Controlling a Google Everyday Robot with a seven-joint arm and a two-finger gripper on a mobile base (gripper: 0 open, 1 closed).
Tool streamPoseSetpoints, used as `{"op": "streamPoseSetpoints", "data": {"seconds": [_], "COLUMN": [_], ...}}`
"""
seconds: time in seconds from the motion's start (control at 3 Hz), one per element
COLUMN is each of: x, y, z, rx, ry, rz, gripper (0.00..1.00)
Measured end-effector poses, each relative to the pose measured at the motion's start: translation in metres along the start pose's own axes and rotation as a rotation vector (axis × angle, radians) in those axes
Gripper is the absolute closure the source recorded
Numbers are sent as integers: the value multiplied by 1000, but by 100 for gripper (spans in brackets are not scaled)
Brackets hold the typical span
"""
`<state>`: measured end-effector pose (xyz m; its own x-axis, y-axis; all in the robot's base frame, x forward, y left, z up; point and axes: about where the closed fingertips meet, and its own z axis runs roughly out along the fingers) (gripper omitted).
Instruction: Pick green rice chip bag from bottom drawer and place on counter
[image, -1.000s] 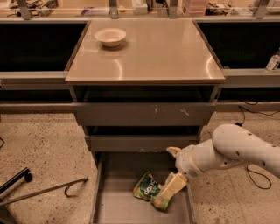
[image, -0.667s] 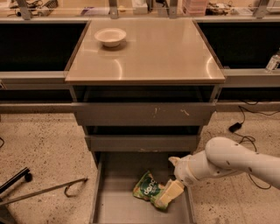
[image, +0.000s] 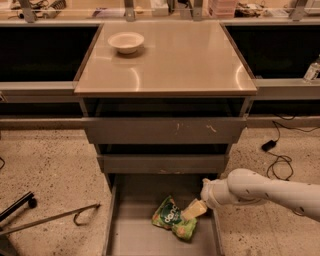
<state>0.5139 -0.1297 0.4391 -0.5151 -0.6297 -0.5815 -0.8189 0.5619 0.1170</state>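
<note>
A: Where is the green rice chip bag (image: 171, 220) right now?

B: Flat on the grey floor of the bottom drawer (image: 132, 240), in the lower middle of the frame, a little right of the drawer's centre. The logo faces up.

A: And the hand (image: 194, 209)?

B: Just up and to the right of the bag. Its pale yellow tip meets the bag's right edge. The white arm (image: 270, 192) reaches in from the right side of the frame, over the drawer's right wall.

A: Spread, or pinching the bag?

B: Spread. The tip overlaps the bag's edge, but it does not have hold of it.

A: How does the bag lie relative to it?

B: Its long axis runs on a diagonal from upper left to lower right. The hand meets the long right flank near the upper end, so the bag stretches away from it, down and to the left.

A: What does the next move turn on?

B: My guess is securing that near edge and then lifting up. The counter (image: 170, 70) sits well above, in the upper half of the frame. A white bowl (image: 126, 42) stands at its upper left, and the two upper drawers (image: 165, 131) lie between.
</note>
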Motion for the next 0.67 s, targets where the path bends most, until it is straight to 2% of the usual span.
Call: {"op": "streamPoseSetpoints", "data": {"seconds": [0.33,0.67], "x": [23,23], "y": [-25,-25], "z": [33,33], "rx": [14,14], "ry": [-76,-75], "rz": [84,84], "gripper": [0,0]}}
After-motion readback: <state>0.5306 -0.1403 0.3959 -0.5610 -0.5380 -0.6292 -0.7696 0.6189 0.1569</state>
